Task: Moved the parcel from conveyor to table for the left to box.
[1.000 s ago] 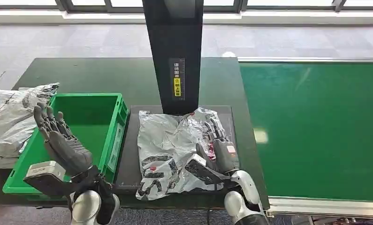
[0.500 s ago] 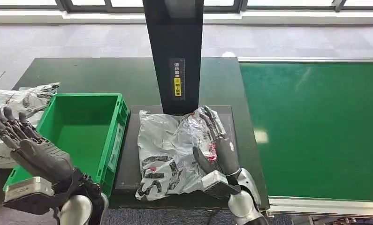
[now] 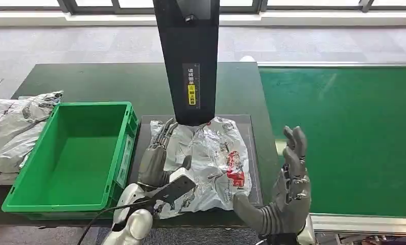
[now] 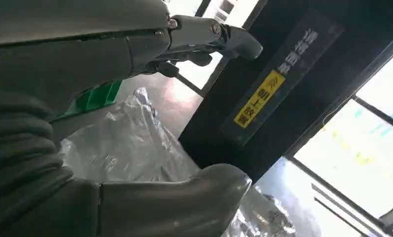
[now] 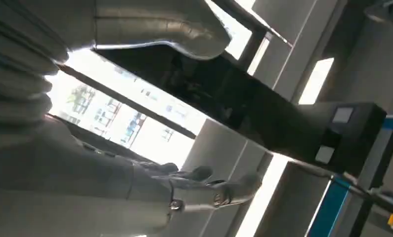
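Note:
The parcel [image 3: 206, 163], a crumpled silver bag with red and black print, lies on the black mat [image 3: 139, 173] at the foot of the black column [image 3: 190, 61]. My left hand [image 3: 156, 158] lies along the parcel's left edge, fingers stretched towards the column and thumb against the bag. In the left wrist view the left hand [image 4: 75, 64] has its fingers and thumb wide apart, with the parcel [image 4: 130, 148] beyond them. My right hand [image 3: 288, 191] is raised to the right of the parcel, open with fingers spread upward, holding nothing; the right hand [image 5: 85, 168] is seen against the ceiling.
An empty green box [image 3: 73, 153] stands just left of the mat. A pile of grey bags [image 3: 12, 127] lies at the table's left end. The green conveyor [image 3: 343, 138] runs along the right side. The column rises right behind the parcel.
My right hand let go of the parcel and lifted away to the right. My left hand swung in from over the green box to the parcel's left edge. The parcel now shows different print.

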`<act>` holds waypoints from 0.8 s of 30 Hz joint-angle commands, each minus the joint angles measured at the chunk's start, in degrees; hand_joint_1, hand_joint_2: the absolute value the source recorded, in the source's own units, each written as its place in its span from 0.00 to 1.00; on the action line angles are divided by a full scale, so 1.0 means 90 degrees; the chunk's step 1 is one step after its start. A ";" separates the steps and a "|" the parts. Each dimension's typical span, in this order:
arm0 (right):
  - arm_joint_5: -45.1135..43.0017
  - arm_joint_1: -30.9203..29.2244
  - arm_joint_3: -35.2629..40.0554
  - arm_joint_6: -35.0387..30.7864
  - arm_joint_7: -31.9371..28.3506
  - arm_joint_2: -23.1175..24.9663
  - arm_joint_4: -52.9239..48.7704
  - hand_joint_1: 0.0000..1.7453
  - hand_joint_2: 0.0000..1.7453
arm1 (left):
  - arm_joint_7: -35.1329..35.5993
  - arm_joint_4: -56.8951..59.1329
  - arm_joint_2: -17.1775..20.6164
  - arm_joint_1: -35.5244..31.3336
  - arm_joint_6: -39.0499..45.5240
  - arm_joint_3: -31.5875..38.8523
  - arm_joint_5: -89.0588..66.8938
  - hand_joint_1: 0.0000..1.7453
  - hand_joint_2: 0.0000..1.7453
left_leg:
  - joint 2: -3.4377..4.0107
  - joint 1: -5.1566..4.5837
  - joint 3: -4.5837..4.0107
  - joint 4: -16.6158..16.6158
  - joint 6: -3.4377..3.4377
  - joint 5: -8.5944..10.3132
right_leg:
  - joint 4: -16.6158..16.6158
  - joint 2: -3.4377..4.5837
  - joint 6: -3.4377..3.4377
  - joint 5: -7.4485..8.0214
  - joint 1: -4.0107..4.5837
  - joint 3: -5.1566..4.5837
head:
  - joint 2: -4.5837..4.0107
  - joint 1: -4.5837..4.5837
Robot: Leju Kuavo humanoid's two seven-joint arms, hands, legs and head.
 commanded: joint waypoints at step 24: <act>-0.0787 -0.0601 0.1462 -0.0634 -0.0056 -0.1512 -0.0629 0.00 1.00 | 0.1565 0.3088 0.0263 -0.0419 -0.0860 -0.0586 -0.2915 0.48 1.00 | -0.0004 -0.0002 0.0025 -0.0006 0.0015 -0.0003 | -0.0005 -0.0018 0.0010 -0.0003 -0.0004 0.0047 | 0.0000 0.0000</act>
